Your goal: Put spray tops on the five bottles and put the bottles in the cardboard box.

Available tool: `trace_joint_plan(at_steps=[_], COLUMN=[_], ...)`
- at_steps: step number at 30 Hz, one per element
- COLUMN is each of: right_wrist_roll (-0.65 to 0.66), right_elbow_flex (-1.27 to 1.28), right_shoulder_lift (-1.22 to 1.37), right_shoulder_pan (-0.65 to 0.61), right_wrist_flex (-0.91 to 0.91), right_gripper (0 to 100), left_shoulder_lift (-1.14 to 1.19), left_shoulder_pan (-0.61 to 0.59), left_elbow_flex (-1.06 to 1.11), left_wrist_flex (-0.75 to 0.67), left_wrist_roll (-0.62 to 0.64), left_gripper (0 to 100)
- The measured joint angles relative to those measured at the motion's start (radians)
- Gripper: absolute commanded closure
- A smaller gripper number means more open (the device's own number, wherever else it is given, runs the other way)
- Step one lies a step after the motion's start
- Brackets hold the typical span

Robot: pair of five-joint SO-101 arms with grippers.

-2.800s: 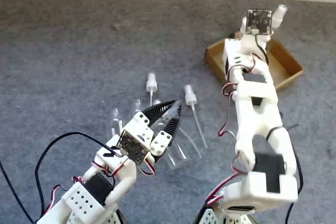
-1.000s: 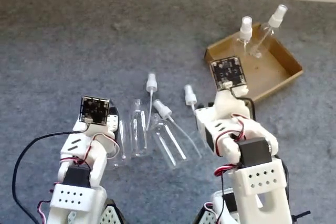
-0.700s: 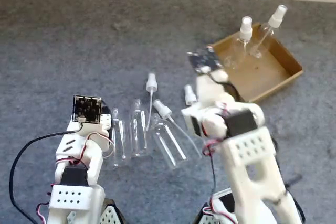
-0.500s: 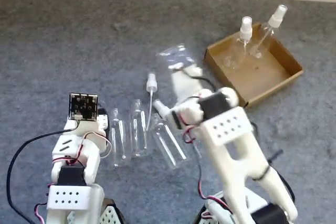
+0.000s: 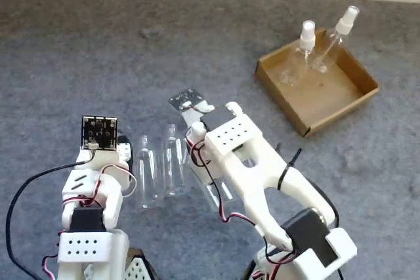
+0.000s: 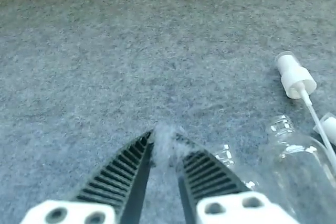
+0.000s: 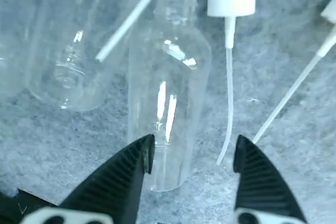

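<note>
Above clear bottle (image 7: pixel 165 93): right tool (image 7: pixel 194 142) wide open (contact unclear).

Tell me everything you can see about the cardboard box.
The cardboard box is a shallow, open brown tray with low walls. It sits skewed on the grey carpet, beyond the arms and to the right in the high view. At its far end are one clear bottle and a second bottle, each with a white spray top poking above the rim. Nothing else touches it.
</note>
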Motion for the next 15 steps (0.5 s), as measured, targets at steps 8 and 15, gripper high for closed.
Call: trace_joint_plan(at_steps=[8, 15], right_wrist_roll=[0.0, 0.0], right_elbow_flex=[-0.098, -0.081], right_shoulder_lift=[0.006, 0.006], right_shoulder_pan=[-0.048, -0.049], right_wrist_flex=[-0.002, -0.048], right_gripper=[66.6, 66.2], left_shoulder_lift=[0.0, 0.0], left_shoulder_pan=[-0.009, -0.009], left_elbow_flex=[0.0, 0.0], left_wrist_flex=[0.0, 0.0], left_wrist_roll=[0.0, 0.0], left_gripper=[99, 99])
